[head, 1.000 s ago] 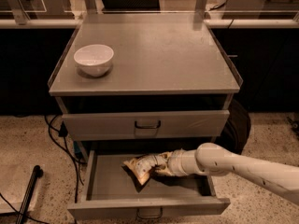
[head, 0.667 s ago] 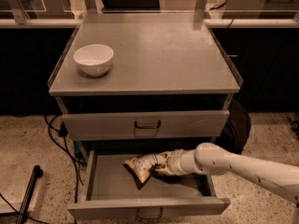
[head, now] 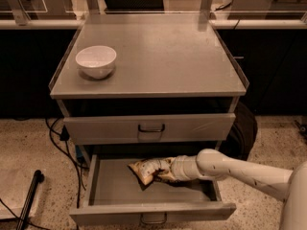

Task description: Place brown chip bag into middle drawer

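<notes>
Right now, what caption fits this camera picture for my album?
Gripper in the open drawer at the chip bag; bowl on the cabinet above.

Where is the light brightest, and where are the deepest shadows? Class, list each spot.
Camera view: overhead light is brightest on the cabinet top and white bowl, which throws a soft shadow at its base. Camera view: the open middle drawer is dimmer; the pincer sits inside it at the brown chip bag, dark shadow under both.
</notes>
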Controlling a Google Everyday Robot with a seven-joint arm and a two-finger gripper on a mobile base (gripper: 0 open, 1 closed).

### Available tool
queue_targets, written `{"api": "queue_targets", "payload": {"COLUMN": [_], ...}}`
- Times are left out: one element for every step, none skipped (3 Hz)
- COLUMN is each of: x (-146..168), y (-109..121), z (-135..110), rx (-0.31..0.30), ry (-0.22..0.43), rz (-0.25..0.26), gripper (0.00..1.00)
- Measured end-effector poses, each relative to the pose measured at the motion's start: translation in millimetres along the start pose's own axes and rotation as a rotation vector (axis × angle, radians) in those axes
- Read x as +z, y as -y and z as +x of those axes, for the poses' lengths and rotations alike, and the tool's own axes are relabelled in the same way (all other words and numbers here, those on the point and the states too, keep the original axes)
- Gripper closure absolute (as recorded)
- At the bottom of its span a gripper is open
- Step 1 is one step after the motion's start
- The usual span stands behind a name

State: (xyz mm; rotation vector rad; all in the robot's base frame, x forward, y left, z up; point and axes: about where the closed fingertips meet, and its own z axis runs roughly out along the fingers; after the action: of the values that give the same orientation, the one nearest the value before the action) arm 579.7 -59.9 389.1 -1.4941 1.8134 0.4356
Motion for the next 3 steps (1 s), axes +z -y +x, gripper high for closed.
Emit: {"api": "queue_targets", "payload": {"x": [0.0,0.1,0.1], "y": [0.0,0.0,-0.1], "z": [0.0,0.0,0.0], "rx": [0.0,0.0,0.0], "ry": [0.0,0.0,0.0], "rz": [0.0,0.0,0.0], "gripper": [0.73,0.5,0.27]}}
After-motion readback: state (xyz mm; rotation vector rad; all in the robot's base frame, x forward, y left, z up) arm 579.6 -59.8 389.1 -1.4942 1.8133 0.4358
